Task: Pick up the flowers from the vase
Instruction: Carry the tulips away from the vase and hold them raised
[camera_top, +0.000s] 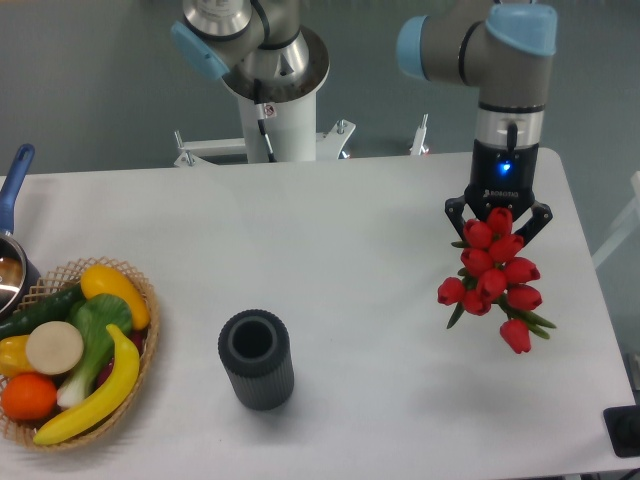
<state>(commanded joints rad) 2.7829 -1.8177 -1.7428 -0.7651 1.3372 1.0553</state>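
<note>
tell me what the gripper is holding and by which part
The gripper holds the bunch of red tulips at its upper end; the exact part gripped is hidden behind the buds.

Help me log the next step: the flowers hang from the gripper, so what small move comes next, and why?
Probably lower the flowers toward the bare table below. They are clamped in the gripper, jaws closed on the bunch, well right of the empty vase, so the pick looks done.

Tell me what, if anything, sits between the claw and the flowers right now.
Nothing visible does. The claw is already closed on the flowers, which hang from it over the right side of the table. The vase stands empty, well off to the left of the bunch.
</note>
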